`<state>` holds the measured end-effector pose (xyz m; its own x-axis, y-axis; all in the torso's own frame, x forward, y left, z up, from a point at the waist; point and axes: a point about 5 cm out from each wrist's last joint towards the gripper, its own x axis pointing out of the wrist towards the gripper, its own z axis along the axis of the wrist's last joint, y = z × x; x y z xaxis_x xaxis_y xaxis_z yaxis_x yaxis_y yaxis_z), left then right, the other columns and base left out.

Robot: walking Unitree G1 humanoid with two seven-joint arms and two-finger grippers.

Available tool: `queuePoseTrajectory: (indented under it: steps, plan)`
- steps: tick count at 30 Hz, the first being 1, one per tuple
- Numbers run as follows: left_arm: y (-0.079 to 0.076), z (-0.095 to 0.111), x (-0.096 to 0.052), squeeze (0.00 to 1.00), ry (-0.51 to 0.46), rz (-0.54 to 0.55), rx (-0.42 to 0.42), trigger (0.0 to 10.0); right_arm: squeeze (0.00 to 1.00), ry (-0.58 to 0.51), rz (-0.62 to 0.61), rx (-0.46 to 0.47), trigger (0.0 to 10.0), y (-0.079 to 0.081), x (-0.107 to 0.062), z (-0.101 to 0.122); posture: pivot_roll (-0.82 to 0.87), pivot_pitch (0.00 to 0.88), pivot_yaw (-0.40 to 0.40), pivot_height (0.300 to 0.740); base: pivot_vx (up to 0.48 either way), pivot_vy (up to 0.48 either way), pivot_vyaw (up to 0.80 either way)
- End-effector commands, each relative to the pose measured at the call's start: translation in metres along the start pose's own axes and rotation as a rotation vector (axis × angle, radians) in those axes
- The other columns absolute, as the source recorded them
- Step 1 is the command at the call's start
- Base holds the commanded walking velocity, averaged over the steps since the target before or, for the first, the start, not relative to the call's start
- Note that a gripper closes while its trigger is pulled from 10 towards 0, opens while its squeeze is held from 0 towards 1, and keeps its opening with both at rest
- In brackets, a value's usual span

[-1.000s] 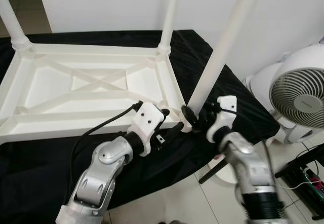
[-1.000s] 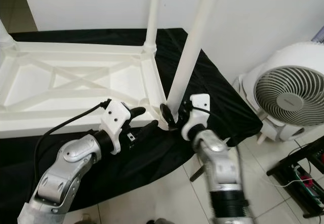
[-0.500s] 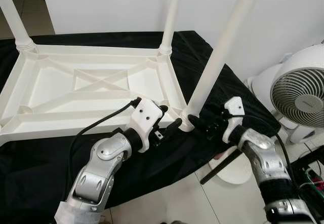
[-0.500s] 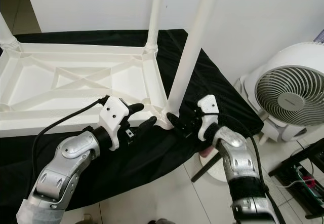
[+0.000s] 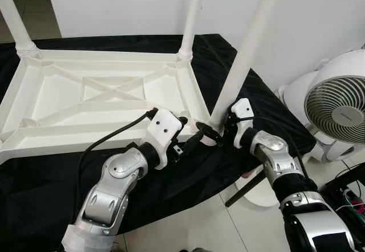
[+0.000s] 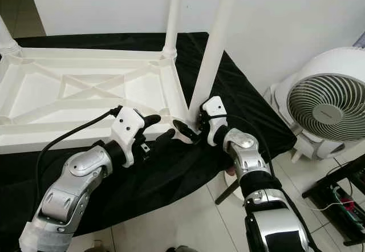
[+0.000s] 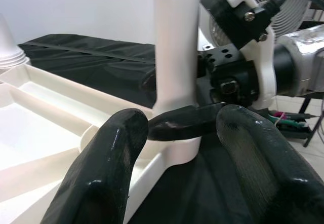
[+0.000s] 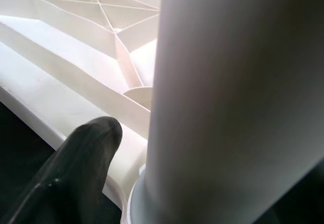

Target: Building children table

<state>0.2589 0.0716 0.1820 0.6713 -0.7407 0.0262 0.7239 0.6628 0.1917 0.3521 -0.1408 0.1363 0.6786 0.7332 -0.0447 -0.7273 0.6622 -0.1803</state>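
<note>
An inverted white plastic children's table [image 5: 102,98] is laid on a black cloth [image 5: 239,92] with its ribbed underside facing up. Three table legs are counted standing in corner sockets: a far-left leg [image 5: 14,21], a far-right leg [image 5: 191,15] and a near-right leg [image 5: 245,47]. One white pedestal fan [image 5: 336,101] is seen on the tiled floor [image 5: 188,223] to the robot's right.

The near-right leg is seated in the corner socket [image 7: 174,145] nearest the robot, and both grippers are placed at that corner. The right gripper [image 5: 214,131] is pressed to the base of this leg; in the right wrist view the leg [image 8: 233,102] is seen just beside one black finger [image 8: 76,158], with the second finger hidden behind the leg, so a firm grasp cannot be confirmed. One right finger is seen curving around the socket collar in the left wrist view.

The left gripper [image 7: 187,148] is held just short of the same socket, its two fingers [image 7: 106,168] spread wide and nothing gripped between them.

Compared with half a second ago, the right gripper is noted closer in against the leg base, where it had been drawn slightly outward; the left gripper is recorded in nearly the same place. The near-right leg has tipped a little to the left; the table and other legs are unchanged.
</note>
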Motion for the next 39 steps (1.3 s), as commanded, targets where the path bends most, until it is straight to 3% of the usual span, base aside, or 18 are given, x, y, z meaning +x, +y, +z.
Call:
queuePoseTrajectory:
  steps: [1,2,3,15,16,19,20,23,26,28,32,33,37,39]
  plan:
    - [-0.002,0.002,0.001,0.0,-0.012,0.026,-0.002,10.0,0.0,0.013,0.028,-0.019,3.1,0.002,0.002,-0.002,0.1,0.054,-0.116,0.74,0.0,0.0,0.0]
    - [-0.002,0.002,0.001,0.0,-0.012,0.026,-0.002,10.0,0.0,0.013,0.028,-0.019,3.1,0.002,0.002,-0.002,0.1,0.054,-0.116,0.74,0.0,0.0,0.0]
    - [-0.002,0.002,0.001,0.0,-0.01,0.026,-0.005,10.0,0.0,0.013,0.042,-0.014,0.0,0.004,0.001,-0.005,0.1,0.055,-0.115,0.74,0.0,0.0,0.0]
    - [-0.006,-0.003,0.003,0.0,0.002,0.002,-0.015,10.0,0.0,0.08,-0.049,-0.029,0.0,-0.005,-0.017,-0.019,0.07,0.062,-0.103,0.74,0.0,0.0,0.0]
    - [-0.007,-0.003,0.003,0.0,0.002,-0.002,-0.016,10.0,0.0,0.08,-0.082,-0.033,7.7,-0.007,-0.019,-0.019,0.07,0.061,-0.103,0.74,0.0,0.0,0.0]
    - [-0.007,-0.003,0.003,0.0,0.003,-0.004,-0.016,10.0,0.0,0.081,-0.104,-0.037,7.7,-0.008,-0.02,-0.019,0.07,0.062,-0.104,0.74,0.0,0.0,0.0]
    - [-0.007,-0.003,0.002,0.0,0.003,-0.006,-0.016,10.0,0.0,0.073,-0.128,-0.02,10.0,-0.009,-0.02,-0.018,0.07,0.063,-0.104,0.74,0.0,0.0,0.0]
    - [-0.008,-0.005,0.001,0.0,0.011,-0.005,-0.012,10.0,0.0,0.043,-0.296,0.065,10.0,-0.004,-0.018,-0.015,0.07,0.065,-0.105,0.74,0.0,0.0,0.0]
    - [-0.008,-0.005,0.001,0.0,0.011,-0.005,-0.013,10.0,0.0,0.042,-0.318,0.079,10.0,-0.003,-0.018,-0.016,0.06,0.064,-0.105,0.74,0.0,0.0,0.0]
    - [-0.009,-0.005,0.002,0.0,0.011,-0.008,-0.015,10.0,0.0,0.032,-0.421,0.123,10.0,0.003,-0.015,-0.016,0.06,0.065,-0.104,0.74,0.0,0.0,0.0]
    - [-0.01,-0.005,0.003,0.0,0.011,-0.015,-0.017,10.0,0.0,0.016,-0.521,0.143,10.0,0.012,-0.011,-0.014,0.06,0.062,-0.109,0.74,0.0,0.0,0.0]
    - [-0.011,-0.006,0.004,0.0,0.011,-0.02,-0.017,10.0,0.0,0.0,-0.617,0.155,10.0,0.021,-0.008,-0.012,0.06,0.059,-0.112,0.74,0.0,0.0,0.0]
    - [-0.011,-0.006,0.005,0.0,0.011,-0.022,-0.017,10.0,0.0,0.012,-0.752,0.19,10.0,0.036,-0.004,-0.009,0.05,0.056,-0.115,0.74,0.0,0.0,0.0]
    - [-0.011,-0.006,0.005,0.0,0.011,-0.022,-0.017,10.0,0.0,0.012,-0.752,0.19,10.0,0.036,-0.004,-0.009,0.05,0.056,-0.115,0.74,0.0,0.0,0.0]
